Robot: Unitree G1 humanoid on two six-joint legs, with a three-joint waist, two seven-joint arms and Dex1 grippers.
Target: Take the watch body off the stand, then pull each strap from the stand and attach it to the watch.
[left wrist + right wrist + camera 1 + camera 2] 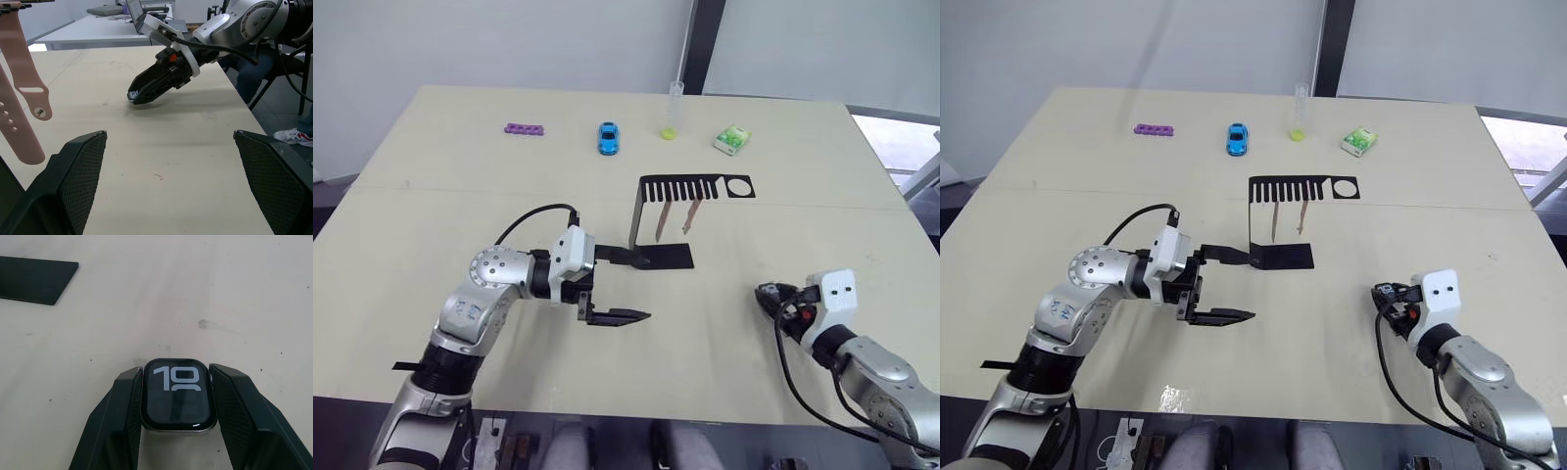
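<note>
My right gripper (766, 292) is shut on the watch body (178, 399), a small black case whose dark screen shows light digits, held just above the table at the front right. The black stand (661, 257) is at mid-table, with its comb-slotted top arm (695, 187) ending in a ring hole. Two pale pink straps (663, 220) (690, 215) hang from the slots. My left gripper (646, 287) is open at the stand's front left, its far finger (619, 257) reaching over the base edge. The left wrist view has the straps (24, 63) close by.
Along the table's far side lie a purple piece (525, 128), a blue toy car (608, 137), an upright tube (672, 113) with yellow-green liquid and a green-white box (731, 140). Bare tabletop lies between the two grippers.
</note>
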